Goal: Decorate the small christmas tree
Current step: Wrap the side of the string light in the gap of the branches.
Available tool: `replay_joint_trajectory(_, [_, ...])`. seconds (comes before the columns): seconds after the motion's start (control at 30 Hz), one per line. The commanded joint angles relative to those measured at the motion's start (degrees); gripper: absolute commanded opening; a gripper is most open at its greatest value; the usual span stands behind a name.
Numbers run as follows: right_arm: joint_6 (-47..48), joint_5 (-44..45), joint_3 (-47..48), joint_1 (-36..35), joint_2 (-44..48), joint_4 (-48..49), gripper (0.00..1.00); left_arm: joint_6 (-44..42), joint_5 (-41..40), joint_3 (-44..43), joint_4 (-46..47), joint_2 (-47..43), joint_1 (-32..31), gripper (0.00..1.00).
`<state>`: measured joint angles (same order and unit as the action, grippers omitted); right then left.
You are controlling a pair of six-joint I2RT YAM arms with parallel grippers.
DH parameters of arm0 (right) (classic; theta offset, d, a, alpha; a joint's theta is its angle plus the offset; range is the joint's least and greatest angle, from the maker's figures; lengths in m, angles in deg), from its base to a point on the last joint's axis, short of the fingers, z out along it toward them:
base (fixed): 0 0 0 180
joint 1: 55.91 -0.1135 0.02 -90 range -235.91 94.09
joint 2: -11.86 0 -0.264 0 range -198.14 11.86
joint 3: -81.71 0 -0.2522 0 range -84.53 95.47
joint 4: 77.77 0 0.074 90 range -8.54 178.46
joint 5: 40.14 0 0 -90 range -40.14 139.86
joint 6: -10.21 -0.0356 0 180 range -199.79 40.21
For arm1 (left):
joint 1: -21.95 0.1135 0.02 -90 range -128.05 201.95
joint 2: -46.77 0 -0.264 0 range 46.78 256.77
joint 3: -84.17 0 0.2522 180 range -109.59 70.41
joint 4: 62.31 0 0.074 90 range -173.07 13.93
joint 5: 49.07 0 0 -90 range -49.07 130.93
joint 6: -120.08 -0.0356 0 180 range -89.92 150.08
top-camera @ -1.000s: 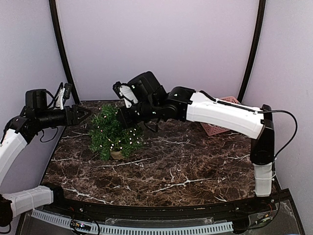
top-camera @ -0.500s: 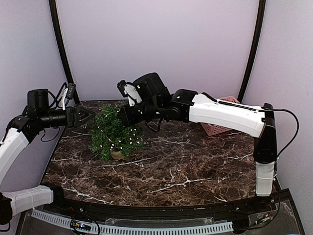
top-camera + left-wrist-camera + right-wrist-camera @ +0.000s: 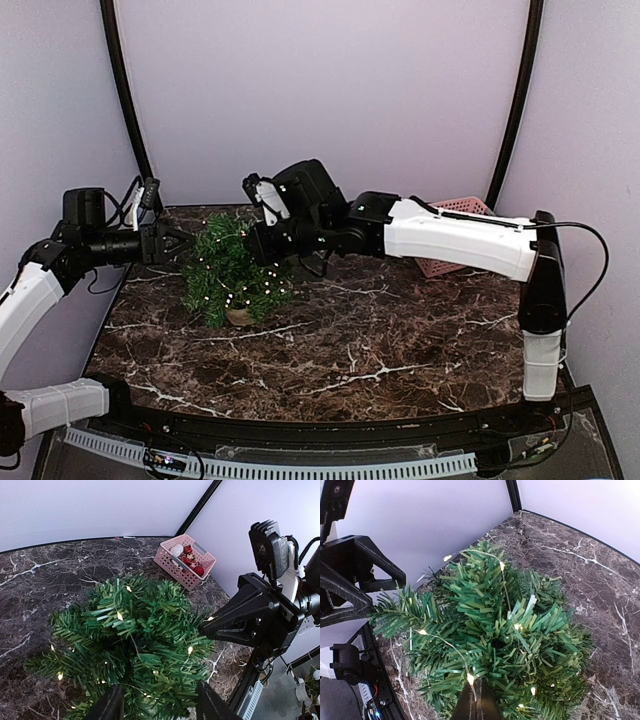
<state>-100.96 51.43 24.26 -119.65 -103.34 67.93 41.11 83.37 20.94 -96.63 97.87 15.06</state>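
Observation:
The small christmas tree stands at the left back of the marble table, bushy dark green, with tiny lit white lights. My left gripper is at its left side, level with the upper branches. In the left wrist view it is open, with needle branches between the fingers. My right gripper reaches in at the tree's upper right. In the right wrist view it is shut against the foliage. A light wire runs to the seam of its tips; I cannot tell if it is pinched.
A pink plastic basket with red and white ornaments stands at the back right, partly hidden behind my right arm in the top view. Curved black frame posts rise at both back corners. Lilac walls close in behind.
My left gripper has moved right, up to the tree's left side. The right arm has shifted slightly down and toward the tree, its gripper still shut.

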Motion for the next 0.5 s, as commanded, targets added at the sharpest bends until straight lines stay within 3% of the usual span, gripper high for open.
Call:
replay_joint_trajectory(0.0, [-2.5,1.0,-2.7,0.2,0.5,3.8,0.0,-0.2,0.2,1.2,1.9,-0.4,0.3,0.48])
replay_joint_trajectory(0.47, [-10.8,0.6,-9.0,0.2,1.0,13.6,0.0,0.1,0.5,2.8,3.1,-0.6,0.3,0.1])
